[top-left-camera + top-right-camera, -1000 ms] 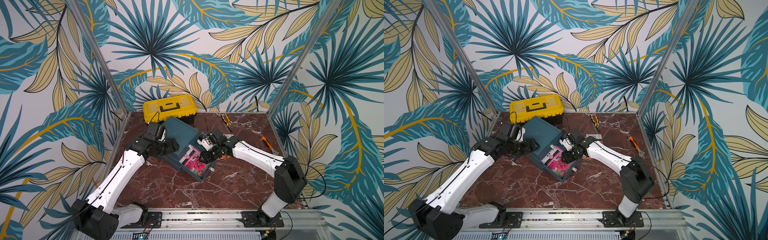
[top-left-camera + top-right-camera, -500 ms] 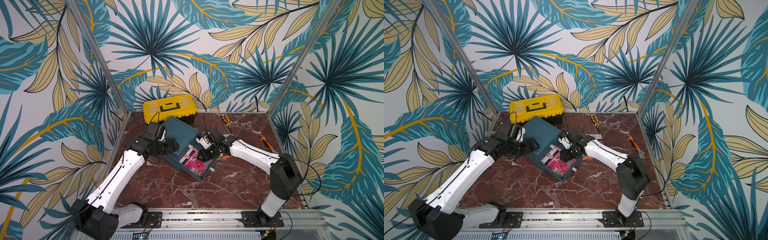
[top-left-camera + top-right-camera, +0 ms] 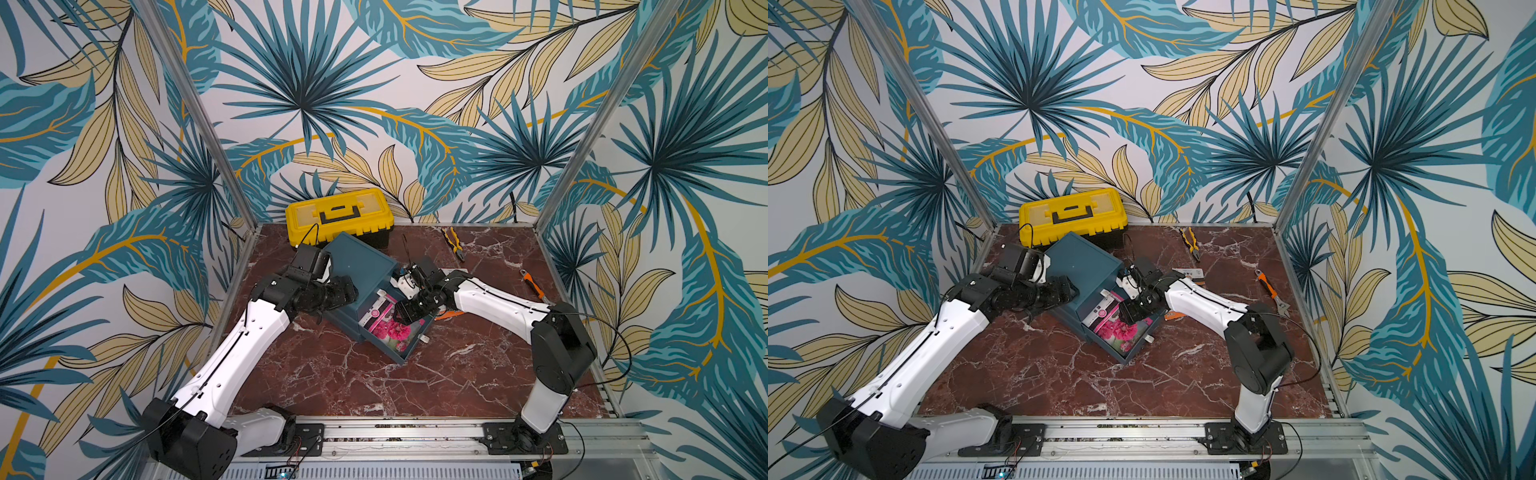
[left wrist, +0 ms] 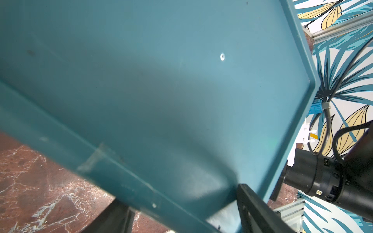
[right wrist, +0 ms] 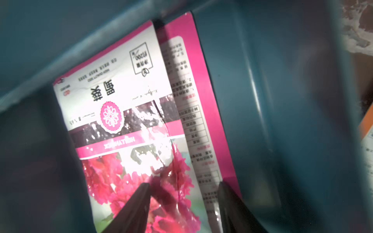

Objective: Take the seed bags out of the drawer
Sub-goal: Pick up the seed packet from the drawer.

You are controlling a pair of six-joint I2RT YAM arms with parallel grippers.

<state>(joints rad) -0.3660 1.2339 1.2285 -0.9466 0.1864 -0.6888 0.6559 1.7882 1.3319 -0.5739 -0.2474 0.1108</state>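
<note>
The magenta bags (image 3: 388,330) lie overlapped in the open drawer (image 3: 380,353) of the teal cabinet (image 3: 357,262), which stands mid-counter toward the back edge. The right tool (image 5: 183,183) is down inside the drawer with its jaws wide, one fingertip (image 5: 141,193) on the top bag's flower photo and the other at the edge of the bag beneath. The left tool (image 4: 179,195) clasps the cabinet's lower edge on the side facing the counter's left edge, and an orange bag (image 3: 1173,316) lies on the counter just beside the drawer, partly under the right arm.
</note>
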